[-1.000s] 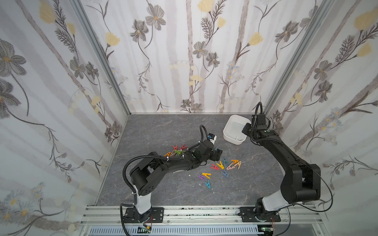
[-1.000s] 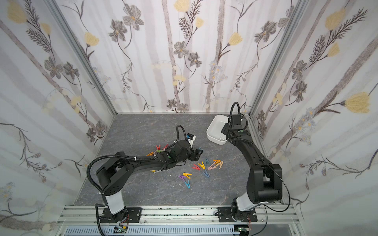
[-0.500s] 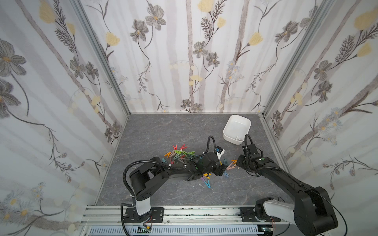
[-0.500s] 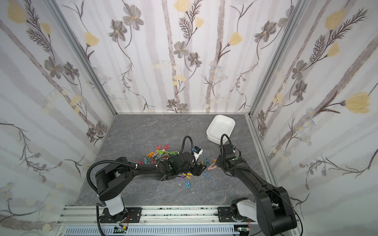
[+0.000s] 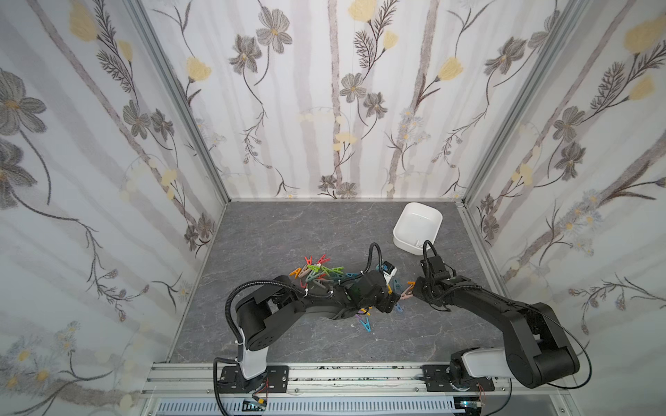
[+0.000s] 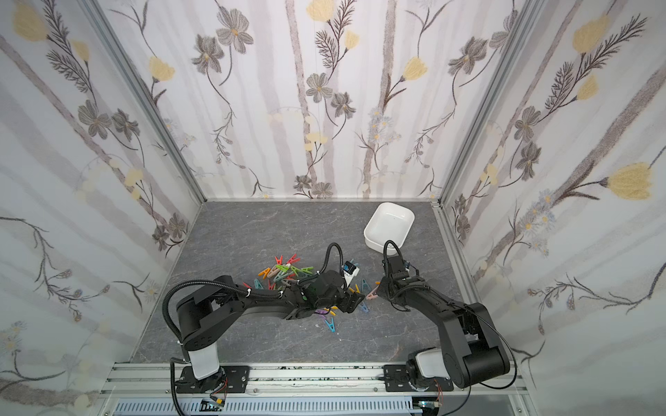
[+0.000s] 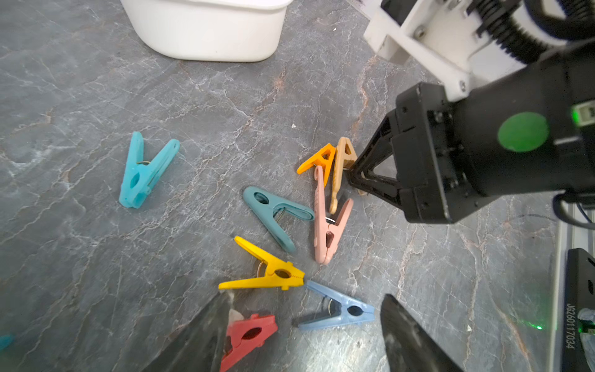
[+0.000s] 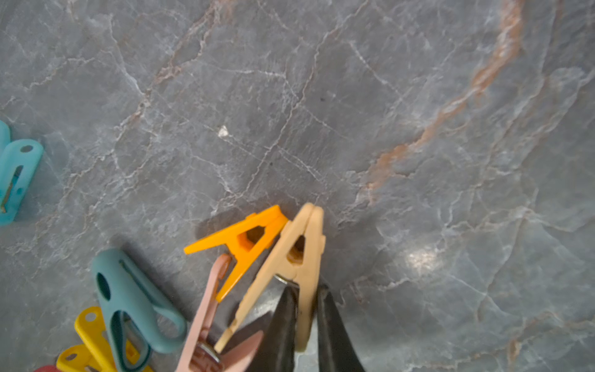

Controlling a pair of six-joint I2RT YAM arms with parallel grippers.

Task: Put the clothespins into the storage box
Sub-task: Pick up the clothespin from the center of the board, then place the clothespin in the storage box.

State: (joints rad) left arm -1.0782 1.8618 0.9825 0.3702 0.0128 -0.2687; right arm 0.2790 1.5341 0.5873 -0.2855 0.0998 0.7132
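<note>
R gripper (image 8: 306, 291) is clenched on the beige clothespin (image 8: 299, 254). In the R wrist view its two black fingers (image 8: 283, 322) pinch one leg, and the other leg splays free, nose pointing away from the claw. The nose touches the orange clothespin (image 8: 244, 238), and the pink clothespin (image 8: 206, 309) lies just beside both. Can't tell if the beige one is off the tabletop (image 8: 418, 112).

L gripper (image 7: 306, 299) has its jaws wide apart and grips nothing. On the slab btwn its fingers lie the red clothespin (image 7: 248, 335), right against one finger, and the pale blue clothespin (image 7: 338, 310). The yellow clothespin (image 7: 267, 273) and teal clothespin (image 7: 277, 212) lie just beyond them.

The grip itself reads only in the wrist views. In both top views the R gripper (image 5: 414, 290) hides it, and I see just the pink clothespin and part of the orange one poking out. Only the top views show the bigger clothespin pile (image 5: 317, 272) (image 6: 284, 272) behind the L arm. They also show the storage box (image 5: 407, 245) (image 6: 378, 245) at the back right of the table, beyond the R gripper and apart from it. The L wrist view gets only the box's outer wall (image 7: 209, 35).
</note>
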